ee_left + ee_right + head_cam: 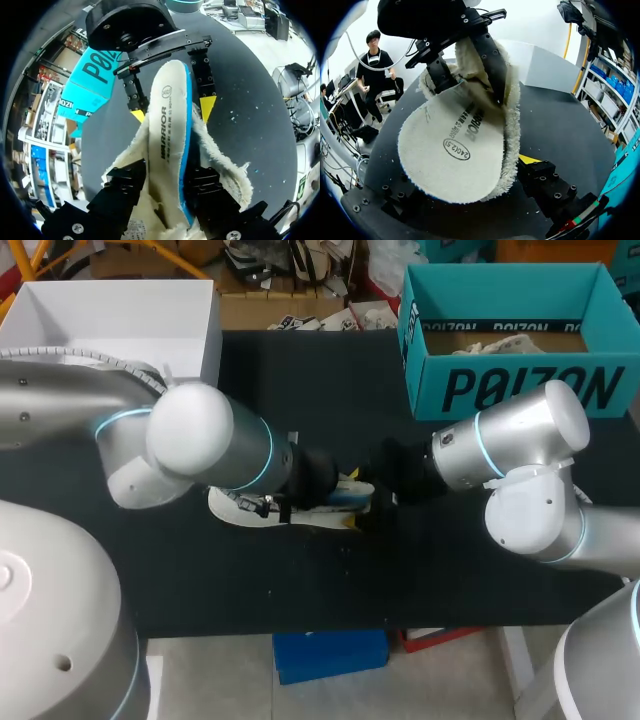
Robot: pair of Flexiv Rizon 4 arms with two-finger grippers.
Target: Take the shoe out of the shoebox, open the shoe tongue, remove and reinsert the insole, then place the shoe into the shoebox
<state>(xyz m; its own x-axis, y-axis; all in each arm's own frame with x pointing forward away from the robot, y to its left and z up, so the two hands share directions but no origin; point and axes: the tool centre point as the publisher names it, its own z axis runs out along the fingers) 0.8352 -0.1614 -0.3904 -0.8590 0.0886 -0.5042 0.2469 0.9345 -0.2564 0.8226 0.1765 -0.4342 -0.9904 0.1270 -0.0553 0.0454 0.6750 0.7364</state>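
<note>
Your left arm (200,445) and right arm (520,445) wear silver-grey shells with rounded white joint caps and a thin cyan ring at each joint, turning black toward the wrists. A ribbed white conduit (80,353) runs along the left one. Your left gripper (165,187) is built of black blocks studded with silver screws. Your right gripper (172,111) has a round black housing with bolt holes, and red and green wires (576,221) by its mount.

Cream fleecy insole (167,130) — blue-edged, upright, teal shoebox (520,390) open
</note>
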